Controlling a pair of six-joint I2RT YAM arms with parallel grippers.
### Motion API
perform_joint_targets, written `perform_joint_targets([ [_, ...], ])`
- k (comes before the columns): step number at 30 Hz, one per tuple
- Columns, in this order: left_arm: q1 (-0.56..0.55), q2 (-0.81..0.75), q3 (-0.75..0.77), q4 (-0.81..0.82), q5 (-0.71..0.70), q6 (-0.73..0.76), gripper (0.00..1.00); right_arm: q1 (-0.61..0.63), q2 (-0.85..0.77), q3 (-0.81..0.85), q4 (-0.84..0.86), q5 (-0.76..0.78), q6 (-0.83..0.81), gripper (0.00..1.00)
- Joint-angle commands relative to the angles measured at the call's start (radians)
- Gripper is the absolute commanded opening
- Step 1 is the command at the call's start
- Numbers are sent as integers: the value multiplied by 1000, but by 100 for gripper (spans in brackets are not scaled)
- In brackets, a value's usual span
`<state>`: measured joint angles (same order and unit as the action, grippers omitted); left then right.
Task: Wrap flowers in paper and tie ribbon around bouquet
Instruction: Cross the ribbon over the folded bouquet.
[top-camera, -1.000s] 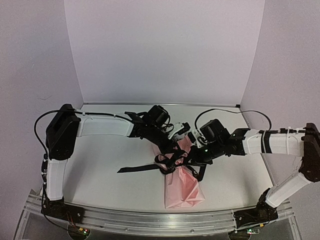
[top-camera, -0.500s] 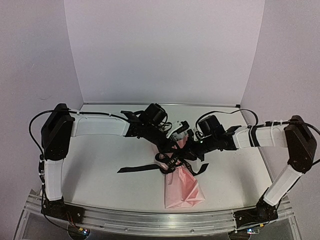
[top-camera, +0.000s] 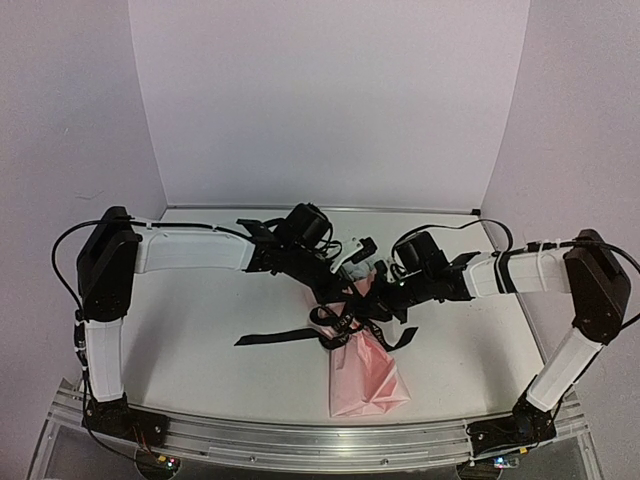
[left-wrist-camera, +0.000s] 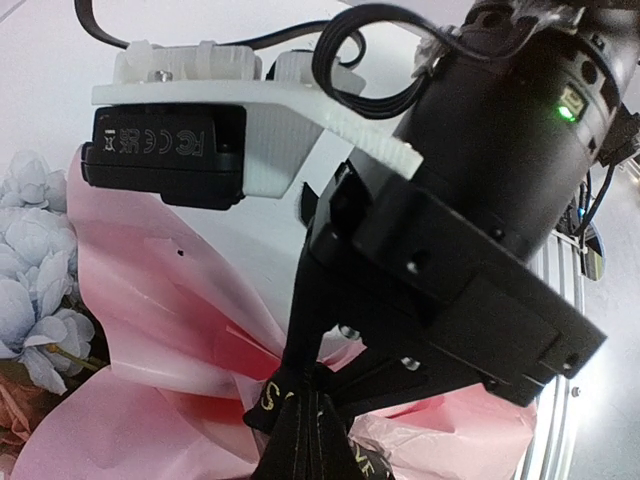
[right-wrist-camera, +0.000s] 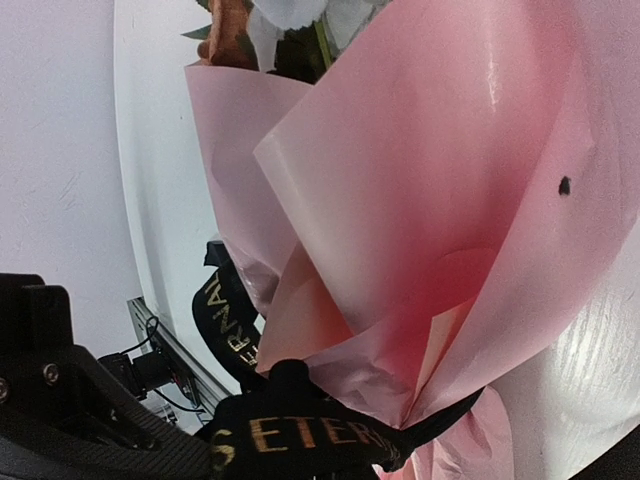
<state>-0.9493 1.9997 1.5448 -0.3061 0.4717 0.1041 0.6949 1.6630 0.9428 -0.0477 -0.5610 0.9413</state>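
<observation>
Left gripper (top-camera: 333, 300): your claw pinches the ribbon (right-wrist-camera: 300, 436).
Right gripper (top-camera: 383, 303): clamped on the ribbon too.
Bouquet (top-camera: 362, 375): near the tabletop's (top-camera: 200, 330) front edge, ribbon looped round it.

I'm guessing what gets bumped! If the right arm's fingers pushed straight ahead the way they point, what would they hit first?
Probably the pink paper, right in front. The right fingers are shut on the black ribbon just before it, though depth is hard to judge.

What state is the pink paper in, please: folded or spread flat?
Folded: the paper wraps around the flowers as a cone, with the ribbon crossing it.
</observation>
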Motion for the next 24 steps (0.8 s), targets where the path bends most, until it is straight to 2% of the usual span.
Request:
perform_joint_targets([
  [1,2,-86,-4,16,-11,4,0,-5,22,14,29,43,-1,0],
  [5,0,-81,-2,-1,12,2,0,-5,5,0,29,76,-16,0],
  [15,-16,-28,-7,-39,48,-9,0,-6,0,18,32,49,-17,0],
  [24,-12,-43,-38,36,-80,-69,0,-6,-11,-7,69,11,12,1],
])
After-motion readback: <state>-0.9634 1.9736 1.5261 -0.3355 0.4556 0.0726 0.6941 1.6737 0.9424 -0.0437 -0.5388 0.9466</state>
